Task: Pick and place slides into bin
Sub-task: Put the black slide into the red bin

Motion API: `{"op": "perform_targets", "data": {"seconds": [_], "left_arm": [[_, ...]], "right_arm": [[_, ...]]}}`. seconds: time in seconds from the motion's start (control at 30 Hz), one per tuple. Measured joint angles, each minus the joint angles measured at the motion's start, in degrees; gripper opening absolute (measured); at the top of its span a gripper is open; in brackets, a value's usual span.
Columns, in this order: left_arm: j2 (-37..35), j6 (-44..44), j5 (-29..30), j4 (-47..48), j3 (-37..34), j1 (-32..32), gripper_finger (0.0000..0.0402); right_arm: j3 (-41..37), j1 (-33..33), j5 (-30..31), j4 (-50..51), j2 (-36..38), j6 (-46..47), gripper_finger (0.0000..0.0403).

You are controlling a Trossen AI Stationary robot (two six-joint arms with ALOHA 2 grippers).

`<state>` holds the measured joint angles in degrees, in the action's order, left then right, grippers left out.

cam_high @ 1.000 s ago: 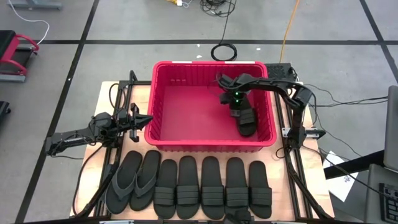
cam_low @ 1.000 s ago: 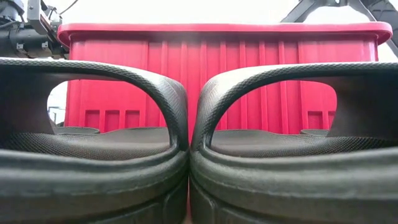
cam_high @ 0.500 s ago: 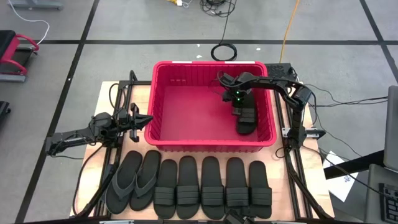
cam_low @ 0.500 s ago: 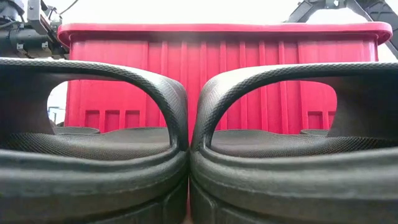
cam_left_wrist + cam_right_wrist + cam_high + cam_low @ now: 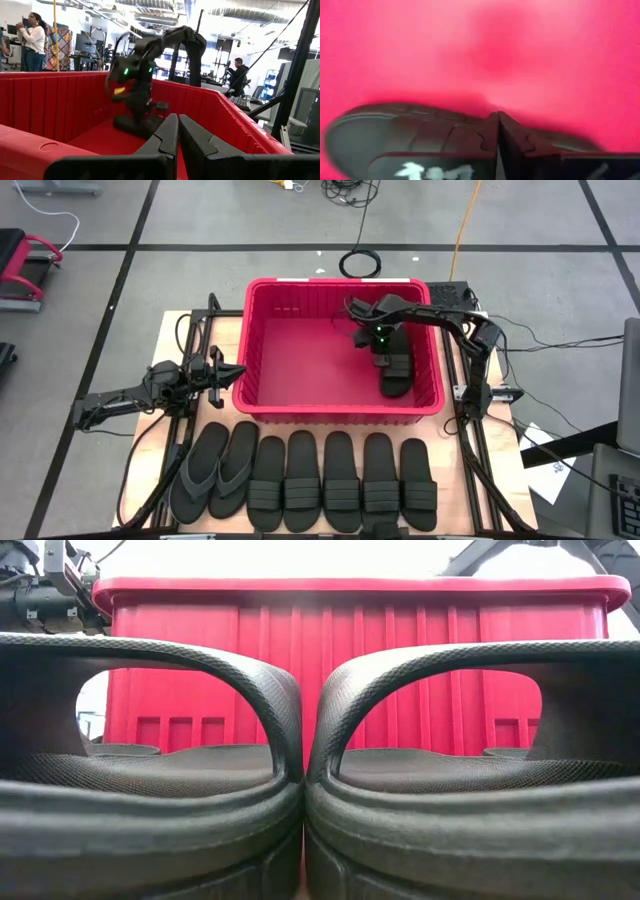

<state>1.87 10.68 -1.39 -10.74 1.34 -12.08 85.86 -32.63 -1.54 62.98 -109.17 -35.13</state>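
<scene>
I have the right gripper (image 5: pixel 384 355) inside the bin (image 5: pixel 262 412), its fingers pressed together over one slide (image 5: pixel 396 375) lying on the bin floor at the right wall; whether it still pinches the strap I cannot tell. The drop looks all but done, so the next move is to lift clear and go for the five slides (image 5: pixel 325 480) lined up just in front of the bin. My left gripper (image 5: pixel 230 375) waits closed, empty, beside the bin's left wall.
</scene>
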Motion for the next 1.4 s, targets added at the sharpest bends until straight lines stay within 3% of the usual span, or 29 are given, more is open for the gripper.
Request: {"op": "perform_targets", "data": {"seconds": [0.4, 0.6, 0.83, 1.0, 1.13, 1.4], "left_arm": [[0.0, 0.1, 0.0, 0.1, 0.0, 0.0, 0.0024], [0.0, 1.5, 0.0, 0.0, 0.0, 0.0, 0.0024], [0.0, 1.8, 0.0, 0.0, 0.0, 0.0, 0.0024], [0.0, 1.4, 0.0, 0.0, 0.0, 0.0, 0.0024], [0.0, 1.4, 0.0, 0.0, 0.0, 0.0, 0.0024], [0.0, 3.2, 0.0, 0.0, 0.0, 0.0, 0.0024]], "right_arm": [[17.8, 2.9, -0.5, 14.5, 17.1, -1.2, 0.0000], [22.0, 4.7, -16.6, 27.1, 28.9, 0.1, 0.0000], [20.4, 15.7, -7.9, 27.1, 43.2, 11.0, 0.0000], [17.3, 24.2, -4.5, 27.0, 48.4, 23.6, 0.0000], [12.9, 30.9, -7.8, 27.1, 50.1, 29.8, 0.0000], [5.6, 44.1, -14.6, 27.0, 46.4, 30.5, 0.0000]]}}
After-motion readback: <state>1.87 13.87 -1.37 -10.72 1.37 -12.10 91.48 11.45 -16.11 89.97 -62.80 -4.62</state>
